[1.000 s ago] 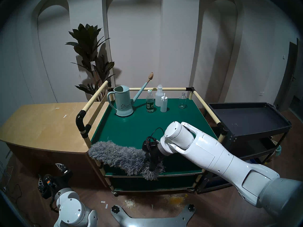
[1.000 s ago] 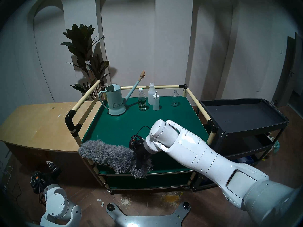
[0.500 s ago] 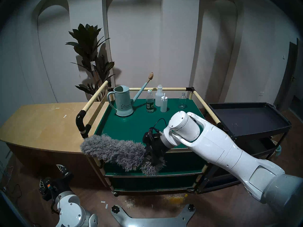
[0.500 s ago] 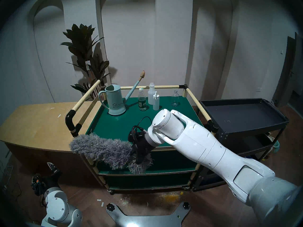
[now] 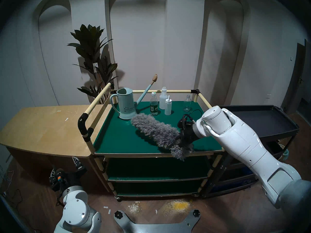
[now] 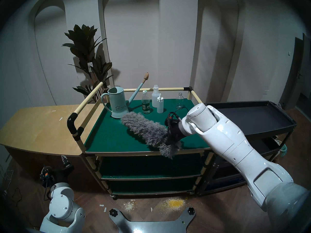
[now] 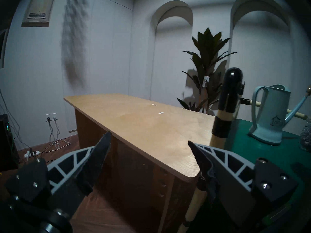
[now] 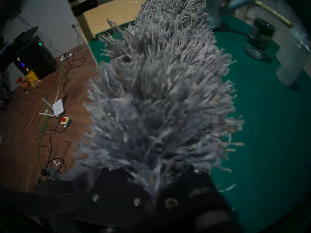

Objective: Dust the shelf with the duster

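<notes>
Duster [image 5: 154,131] over shelf [image 5: 117,140] — watering can [image 5: 126,104] behind.

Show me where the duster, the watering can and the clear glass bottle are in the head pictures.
duster [image 5: 156,130]: head stereo left view, middle of the grey fluffy head.
watering can [image 5: 126,106]: head stereo left view, front of the pale blue body.
clear glass bottle [image 5: 187,104]: head stereo left view, the bottle's body.

The shelf [image 5: 117,140] had three green boards. On its top board stood one watering can [image 5: 126,104] and four bottles [image 5: 154,104]. One grey duster [image 5: 154,130] was there. One wooden cabinet [image 5: 47,126], one black tray cart [image 5: 262,121] and one potted plant [image 5: 92,47] stood around it.
</notes>
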`<state>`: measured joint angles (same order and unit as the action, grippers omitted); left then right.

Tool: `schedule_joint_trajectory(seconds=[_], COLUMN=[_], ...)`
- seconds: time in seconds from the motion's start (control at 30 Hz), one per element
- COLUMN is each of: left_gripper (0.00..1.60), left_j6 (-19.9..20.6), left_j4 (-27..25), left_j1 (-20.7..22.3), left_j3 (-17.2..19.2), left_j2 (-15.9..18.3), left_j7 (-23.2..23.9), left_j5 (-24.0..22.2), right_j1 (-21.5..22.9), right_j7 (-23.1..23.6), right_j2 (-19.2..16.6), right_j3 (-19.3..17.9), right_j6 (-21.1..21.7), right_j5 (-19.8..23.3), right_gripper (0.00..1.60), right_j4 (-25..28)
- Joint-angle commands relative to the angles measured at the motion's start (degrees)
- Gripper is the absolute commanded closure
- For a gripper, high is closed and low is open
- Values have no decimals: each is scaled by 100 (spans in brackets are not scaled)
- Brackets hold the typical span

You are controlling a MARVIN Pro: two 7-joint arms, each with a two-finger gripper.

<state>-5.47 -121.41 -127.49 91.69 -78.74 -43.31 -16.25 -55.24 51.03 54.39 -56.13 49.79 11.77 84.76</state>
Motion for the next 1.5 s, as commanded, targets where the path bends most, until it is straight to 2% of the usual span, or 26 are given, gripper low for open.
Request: schedule_joint_trajectory(seconds=[0.0,0.27,0.43,0.53,0.8,1.27,1.33,1.47], left_gripper=[0,0,0,0,0,0,0,0], left_j6=[188,337,398,415,436,426,424,424], left_j4=[121,356,393,327,155,-5,-34,-72], left_j1=[567,896,897,792,554,287,231,171], left_j3=[-27,-20,71,110,184,286,319,362], left_j2=[333,414,438,414,315,210,182,140], left_j7=[418,688,722,673,507,243,188,106], left_j5=[-152,-411,-518,-517,-526,-512,-515,-517], right_j1=[-282,-728,-928,-776,-282,295,432,569], right_j7=[-337,-867,-1273,-1321,-1407,-1400,-1399,-1355], right_j2=[-471,-699,-390,-175,366,1116,1324,1507], right_j3=[-714,-1340,-1420,-1243,-807,-141,21,300], right_j6=[165,286,114,-9,13,-124,-178,-236], right_j5=[166,207,150,124,46,-169,-228,-214], right_gripper=[160,160,160,160,160,160,160,160], right_j4=[178,260,136,-86,-612,-1417,-1651,-1816])
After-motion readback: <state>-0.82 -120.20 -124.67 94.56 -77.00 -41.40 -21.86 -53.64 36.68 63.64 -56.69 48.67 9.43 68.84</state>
